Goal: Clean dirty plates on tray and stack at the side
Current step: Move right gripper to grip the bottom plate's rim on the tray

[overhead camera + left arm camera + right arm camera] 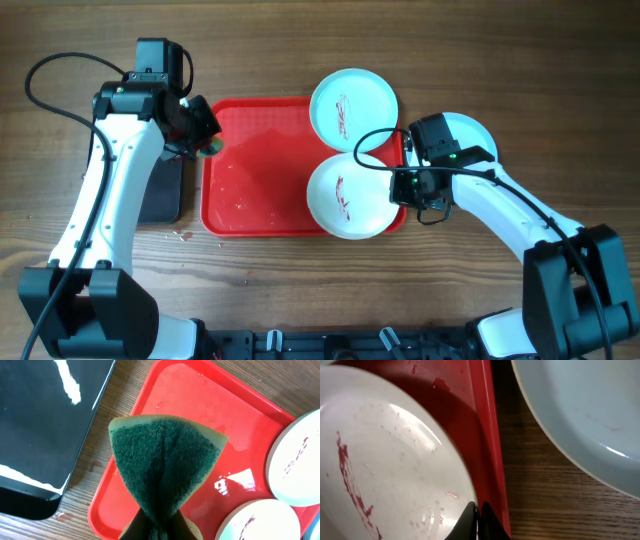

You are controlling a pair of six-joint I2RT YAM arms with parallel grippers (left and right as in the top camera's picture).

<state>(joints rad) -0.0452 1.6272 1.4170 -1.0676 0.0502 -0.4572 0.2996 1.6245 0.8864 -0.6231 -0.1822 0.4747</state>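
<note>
The red tray (pixel 250 170) lies at the table's centre. Two smeared plates rest on its right end: a far one (pixel 353 110) and a near one (pixel 350 197). A third plate (pixel 475 135) lies on the wood right of the tray, partly under my right arm. My left gripper (pixel 205 135) is shut on a green sponge (pixel 165 460) above the tray's left rim (pixel 107 490). My right gripper (pixel 402 186) is shut on the near plate's right rim (pixel 460 475), beside the tray's edge (pixel 490 450). The third plate (pixel 585 415) looks nearly clean.
A smaller black tray (pixel 165 190) sits left of the red tray; it also shows in the left wrist view (pixel 45 425). Water droplets lie on the red tray's floor (pixel 230 485). A small wet spot marks the wood by the tray's front left corner (pixel 183 236).
</note>
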